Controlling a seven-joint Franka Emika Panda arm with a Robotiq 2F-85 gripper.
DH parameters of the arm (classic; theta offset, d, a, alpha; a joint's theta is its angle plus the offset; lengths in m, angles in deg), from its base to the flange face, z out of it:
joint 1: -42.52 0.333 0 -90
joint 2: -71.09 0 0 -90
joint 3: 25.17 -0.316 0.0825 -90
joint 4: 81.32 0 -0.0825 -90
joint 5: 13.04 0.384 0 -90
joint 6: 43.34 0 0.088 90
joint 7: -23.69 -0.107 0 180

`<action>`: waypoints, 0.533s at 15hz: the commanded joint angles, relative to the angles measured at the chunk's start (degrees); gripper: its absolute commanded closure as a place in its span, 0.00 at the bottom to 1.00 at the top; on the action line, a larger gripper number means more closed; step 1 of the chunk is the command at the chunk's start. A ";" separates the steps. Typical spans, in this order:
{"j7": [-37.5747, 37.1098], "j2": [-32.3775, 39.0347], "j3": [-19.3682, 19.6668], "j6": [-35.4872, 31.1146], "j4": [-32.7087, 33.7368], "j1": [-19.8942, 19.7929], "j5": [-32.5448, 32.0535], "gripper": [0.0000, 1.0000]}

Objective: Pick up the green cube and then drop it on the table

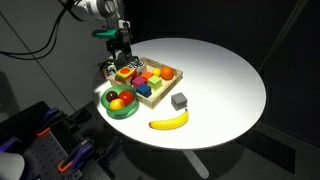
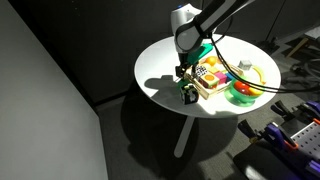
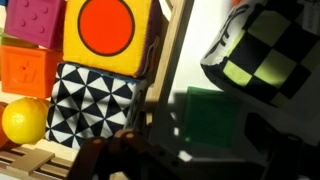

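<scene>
The green cube (image 3: 212,118) lies in shadow on the white table (image 1: 220,80) in the wrist view, just outside the wooden tray's edge. My gripper (image 3: 208,128) is open; its dark fingers are still higher than the cube, not around it. In both exterior views the gripper (image 1: 120,60) (image 2: 185,72) hangs low over the table's rim beside the tray. A black and yellow-green checkered block (image 3: 262,55) sits close behind the green cube.
The wooden tray (image 1: 160,92) holds several coloured blocks, with a black-and-white triangle-patterned block nearest my gripper. A green bowl (image 1: 120,108) of fruit, a banana (image 1: 168,121) and a dark grey cube (image 1: 179,101) lie nearby.
</scene>
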 commanded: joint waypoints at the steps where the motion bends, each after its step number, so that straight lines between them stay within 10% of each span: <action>1: 1.63 -1.61 -0.45 1.10 -0.37 -0.57 0.94 0.00; 8: 2.74 -5.59 -1.40 -0.90 -3.93 -1.41 1.92 0.00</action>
